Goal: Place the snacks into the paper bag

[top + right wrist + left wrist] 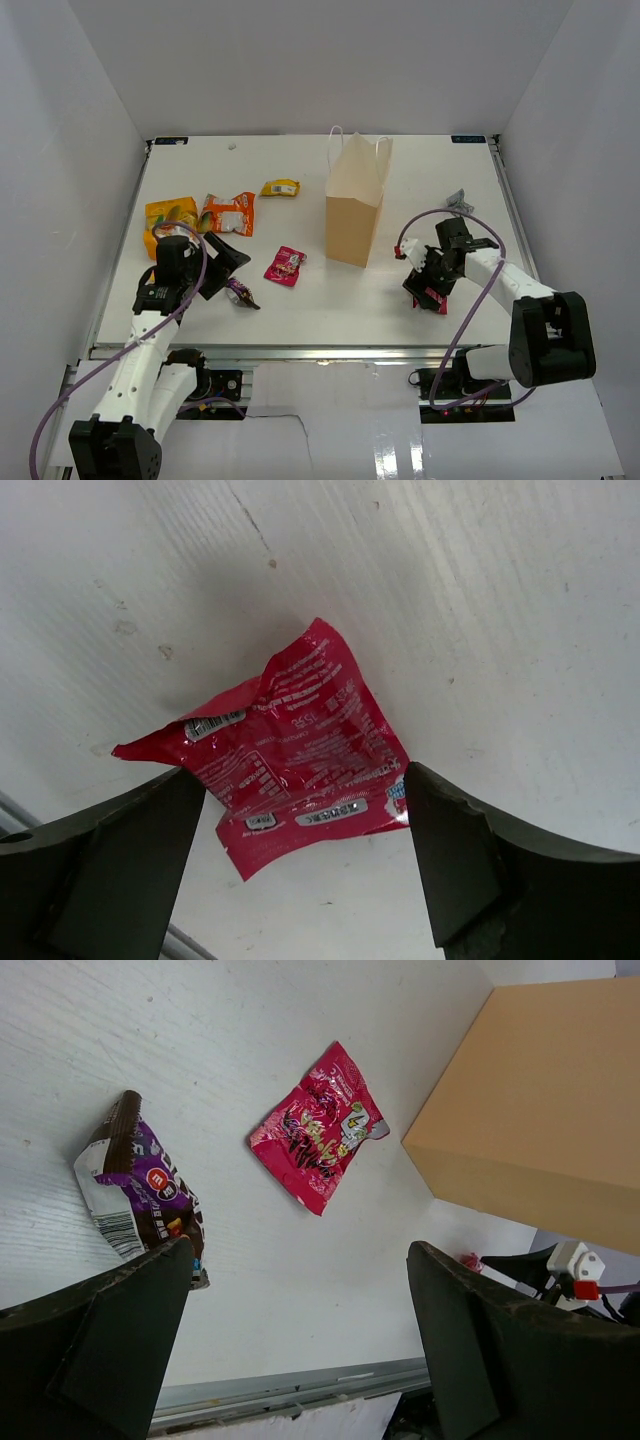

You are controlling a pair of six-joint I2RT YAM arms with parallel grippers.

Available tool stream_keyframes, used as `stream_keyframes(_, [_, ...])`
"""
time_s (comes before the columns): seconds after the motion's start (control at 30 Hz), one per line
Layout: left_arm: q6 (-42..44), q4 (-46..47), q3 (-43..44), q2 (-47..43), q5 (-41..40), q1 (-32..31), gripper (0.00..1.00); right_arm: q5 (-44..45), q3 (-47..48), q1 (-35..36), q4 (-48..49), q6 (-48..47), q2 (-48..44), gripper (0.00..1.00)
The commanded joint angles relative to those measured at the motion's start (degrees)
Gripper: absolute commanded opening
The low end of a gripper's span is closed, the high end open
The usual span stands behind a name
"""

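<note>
The tan paper bag (pixel 357 210) stands upright mid-table, its side also showing in the left wrist view (pixel 540 1110). My right gripper (pixel 430 287) is open and hangs low over a red snack packet (pixel 300 745); that packet lies flat on the table between the spread fingers (pixel 303 777). My left gripper (pixel 300 1260) is open and holds nothing. Just beyond it lie a dark purple packet (pixel 135 1185) and a pink packet (pixel 320 1125), with the pink packet (pixel 285 265) left of the bag. Yellow (pixel 170 215), orange (pixel 228 213) and small yellow (pixel 281 187) packets lie further back left.
A small grey crumpled item (pixel 457 200) lies behind the right arm. White walls enclose the table on three sides. The metal front rail (pixel 290 1390) runs close below the left gripper.
</note>
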Motion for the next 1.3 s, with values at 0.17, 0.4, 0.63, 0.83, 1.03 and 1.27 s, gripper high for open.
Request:
stream_keyframes(0.17, [-6.9, -0.2, -1.9, -1.7, 1.7, 0.0, 0.95, 2.0, -5.4, 3.2, 8.8, -0.6, 0.2, 0.49])
stream_keyframes(0.4, [-16.9, -1.5, -3.8, -2.9, 0.6, 0.0, 0.88, -5.2, -5.6, 3.2, 2.5, -2.7, -6.6, 0.23])
stream_keyframes(0.63, [-17.9, -1.2, -4.8, -1.8, 2.2, 0.0, 0.88, -23.5, 6.3, 3.3, -11.2, -12.3, -18.2, 0.13])
stream_keyframes(0.83, [-16.1, -0.5, -5.3, -0.7, 3.4, 0.0, 0.89, -36.0, 27.1, 5.9, -7.0, 0.2, -15.7, 0.1])
stream_keyframes(1.03, [-16.1, -0.5, -5.9, -1.8, 3.8, -0.1, 0.89, -27.8, 40.1, 13.1, 16.4, 24.3, -9.9, 0.08])
stream_keyframes(1.27, [-17.3, -0.7, -7.7, -4.7, 4.3, -0.1, 0.89, -17.9, 49.1, 18.5, 25.2, 33.6, 0.2, 0.08])
